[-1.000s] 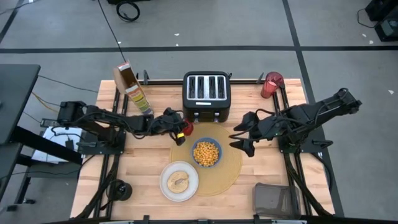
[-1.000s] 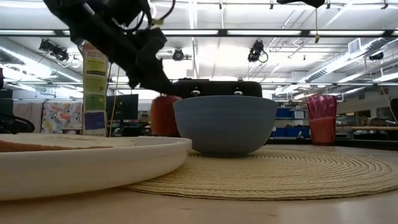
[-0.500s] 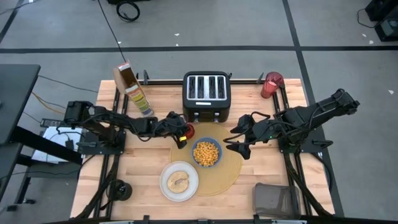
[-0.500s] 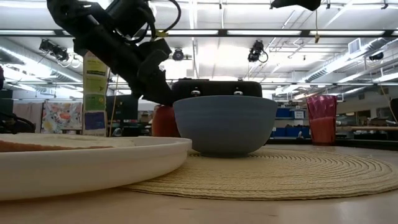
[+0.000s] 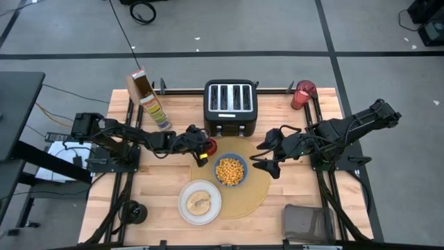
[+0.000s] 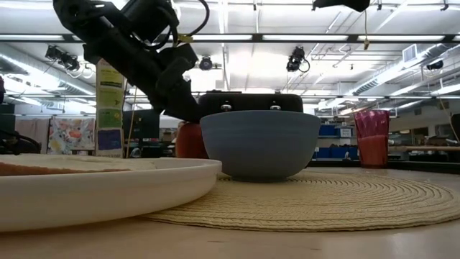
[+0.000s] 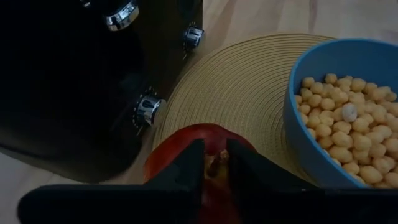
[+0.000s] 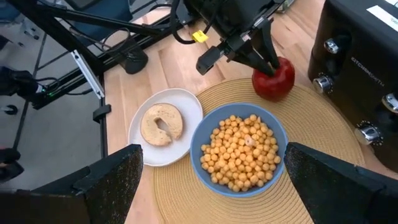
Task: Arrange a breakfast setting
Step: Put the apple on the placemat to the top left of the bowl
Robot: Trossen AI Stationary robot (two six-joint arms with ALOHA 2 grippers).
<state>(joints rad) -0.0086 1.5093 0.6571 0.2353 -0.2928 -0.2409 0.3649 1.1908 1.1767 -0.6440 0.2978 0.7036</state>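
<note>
The left end effector (image 5: 202, 151) sits low over the red apple (image 8: 273, 79), with its two fingers close together at the apple's stalk. It looks like it is pinching the stalk or only just loosening, and I cannot tell which. The apple rests on the far left edge of the round tan placemat (image 5: 258, 186), just in front of the black toaster (image 5: 229, 105) and beside the blue bowl (image 5: 230, 170) of cereal balls.

I think the apple is firm, smooth and a bit heavy. It is round, so it could roll. The stalk is thin and could snap, so holding the apple around its middle would be safer.

The right end effector (image 5: 267, 160) hangs above the right side of the placemat with its fingers wide apart and nothing in them.

The white plate (image 5: 186, 208) with a bagel is near the front. The red cup (image 5: 303, 94) stands far off at the far right corner of the table (image 5: 159, 191).
</note>
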